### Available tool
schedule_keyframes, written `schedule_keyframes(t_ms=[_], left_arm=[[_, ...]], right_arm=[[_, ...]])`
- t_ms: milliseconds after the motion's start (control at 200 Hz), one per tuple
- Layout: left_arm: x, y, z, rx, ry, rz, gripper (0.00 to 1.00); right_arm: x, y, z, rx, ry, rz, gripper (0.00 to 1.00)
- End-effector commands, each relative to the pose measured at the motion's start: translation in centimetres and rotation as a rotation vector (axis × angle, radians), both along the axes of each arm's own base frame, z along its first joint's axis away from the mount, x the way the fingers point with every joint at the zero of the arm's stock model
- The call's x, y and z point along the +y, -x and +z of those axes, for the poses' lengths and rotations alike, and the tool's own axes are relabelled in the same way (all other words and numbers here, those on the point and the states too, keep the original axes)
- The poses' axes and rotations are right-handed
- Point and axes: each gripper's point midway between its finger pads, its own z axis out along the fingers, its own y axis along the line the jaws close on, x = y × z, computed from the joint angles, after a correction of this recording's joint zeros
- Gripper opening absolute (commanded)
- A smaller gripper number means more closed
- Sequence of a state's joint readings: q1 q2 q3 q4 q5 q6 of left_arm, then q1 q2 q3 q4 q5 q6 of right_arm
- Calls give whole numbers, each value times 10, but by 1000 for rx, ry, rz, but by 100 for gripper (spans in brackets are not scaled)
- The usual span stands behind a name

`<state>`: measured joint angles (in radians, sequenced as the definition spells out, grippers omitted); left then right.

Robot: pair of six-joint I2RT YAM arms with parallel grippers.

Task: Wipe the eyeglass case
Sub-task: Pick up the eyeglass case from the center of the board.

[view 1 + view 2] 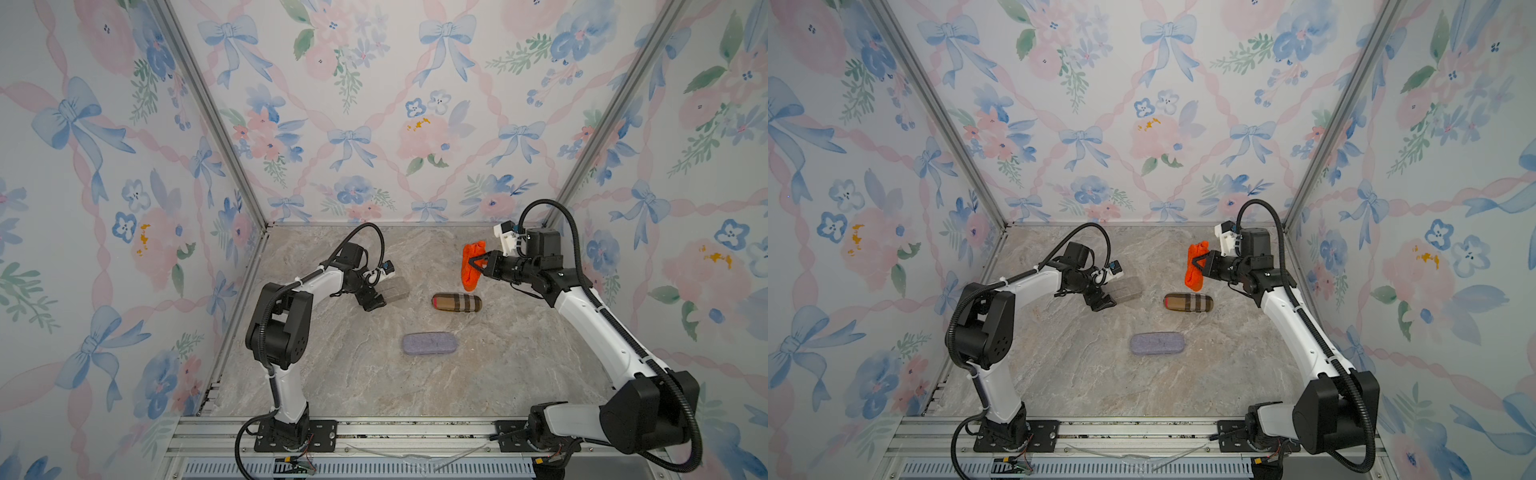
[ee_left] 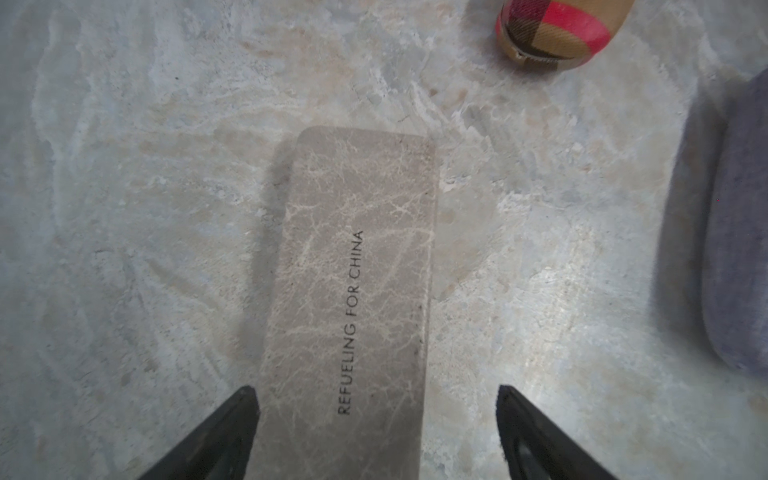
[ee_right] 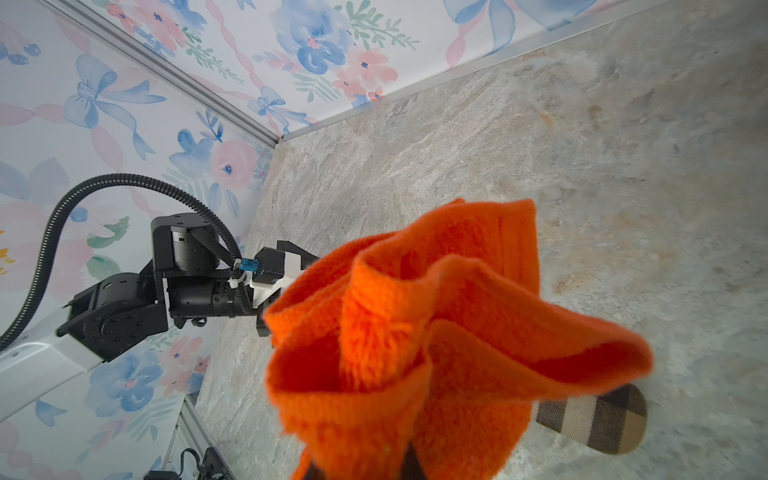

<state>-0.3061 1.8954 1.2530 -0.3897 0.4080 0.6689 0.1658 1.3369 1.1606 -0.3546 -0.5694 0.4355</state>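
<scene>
Starting nearest: aluminium rail (image 1: 374, 432) with both arm bases bolted on. Next up, a grey felt case (image 1: 430, 344) lying flat mid-surface, well apart from either arm. A bit further back, a plaid case (image 1: 457, 302), also lying alone, near the hanging cloth. Then the left gripper (image 2: 375, 390), spread wide and holding nothing, one finger either side of the near end of the marble-look case (image 2: 357, 249), flat on the surface with "REFUELING FOR CHINA" printed along the lid. Guessing that one as the eyeglass case up for wiping, and reading the straddle as a setup to pin it or pick it up so as not to skid under the cloth. Can't rule out the other two cases though, and can't tell about actual contact. Further back on the right, raised off the surface: right gripper (image 1: 473, 264) clamped shut on a bunched orange cloth (image 1: 470, 280), dangling in loose folds, ready to wipe but not touching any case yet. Held high probably to clear the plaid case. As for the surface (image 1: 332, 382): beige-grey marble pattern, nearly the same look as that case, so easy to lose the edges. Beyond, boxed in by walls (image 1: 374, 124) papered with blue bows and pink flowers, metal posts in the corners.
</scene>
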Motion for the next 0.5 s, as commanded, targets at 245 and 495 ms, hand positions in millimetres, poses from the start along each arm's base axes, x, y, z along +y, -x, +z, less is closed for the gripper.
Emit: schedule_keyframes(t_ms=[245,495], left_arm=[[12,2,-30,52,-55,42,89],[22,3,-40,18,-103,70,85]], right_arm=[[7,3,6,-29,-4,41,0],[7,3,4,-28,-3,46,0]])
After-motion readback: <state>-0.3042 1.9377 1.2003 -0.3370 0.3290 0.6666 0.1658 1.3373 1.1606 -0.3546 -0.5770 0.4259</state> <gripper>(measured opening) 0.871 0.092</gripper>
